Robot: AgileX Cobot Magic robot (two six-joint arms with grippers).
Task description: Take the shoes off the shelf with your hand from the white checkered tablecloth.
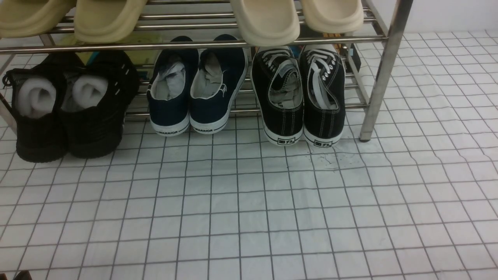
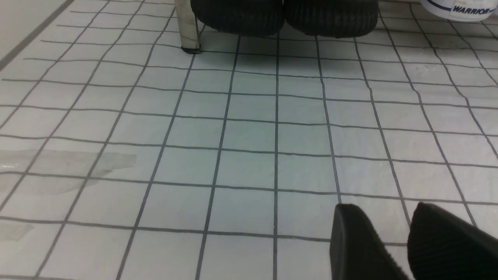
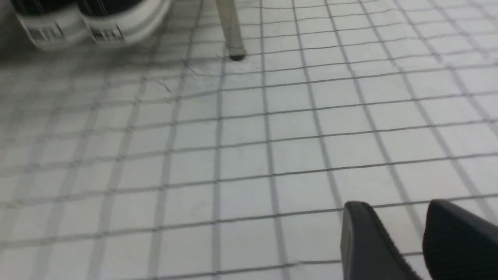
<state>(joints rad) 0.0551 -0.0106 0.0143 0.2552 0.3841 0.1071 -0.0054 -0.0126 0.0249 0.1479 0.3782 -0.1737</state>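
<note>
Hovering low over the white checkered tablecloth [image 1: 249, 217], the right pincer [image 3: 393, 217] has its two black fingers [image 3: 362, 241] standing apart, with bare cloth showing in the gap between them. The shoes [image 1: 303, 97], a black canvas pair with white laces and white soles, lie ahead of this pincer and well apart from it, heels turned toward it. They sit side by side, touching, at the robot's right end of the lower tier of the shelf [image 1: 383, 77], toes up among the thin bars and heels down at the cloth. Just beside the pair, on its outer side, the right front leg [image 3: 230, 31] stands on the cloth, likewise ahead of the right pincer. The right wrist view is blurred, so finer detail of the heels is lost there.

The left pincer [image 2: 383, 221] is also low above the cloth, its fingers parted over a bare square. Ahead of it, well apart, are the ribbed heels of a black chunky pair [image 2: 284, 17], with the left front leg [image 2: 187, 27] just beside them. A navy pair [image 1: 198, 93] with WARRIOR printed on the heels rests between the chunky pair and the shoes. Beige slippers [image 1: 264, 19] lie on the tier above.
</note>
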